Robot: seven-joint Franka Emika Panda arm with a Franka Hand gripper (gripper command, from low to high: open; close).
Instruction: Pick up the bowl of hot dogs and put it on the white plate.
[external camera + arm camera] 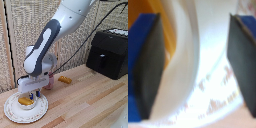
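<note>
Setting: a white and grey arm is reaching down over a wooden table [95,100], with a black box-like appliance [108,52] sitting well back toward the exterior view's right.
Plate: the white plate [12,114] is lying near the exterior view's lower left corner.
Bowl: the small white bowl [26,103] is sitting on the plate, and one orange-yellow hot dog [23,100] is showing inside it.
Gripper: the gripper [32,94] is hanging directly over the bowl, its blue fingers reaching down at the bowl's rim.
Jaws: in the wrist view the two dark pads [148,70] are standing only slightly apart, with the bowl's white rim [188,55] curving between them; neither pad is clearly pressing on it, so the grip looks released or nearly so.
Other things: a loose hot dog [64,79] is lying on the table beyond the plate, and a pink cup [49,81] is partly hiding behind the gripper.
Stage: judging by this, the bowl is already resting on the plate.
Risks: lifting away at a slant could catch the rim on a finger, tipping the bowl and spilling the hot dog; a sideways swing could knock the pink cup just beside the gripper.
</note>
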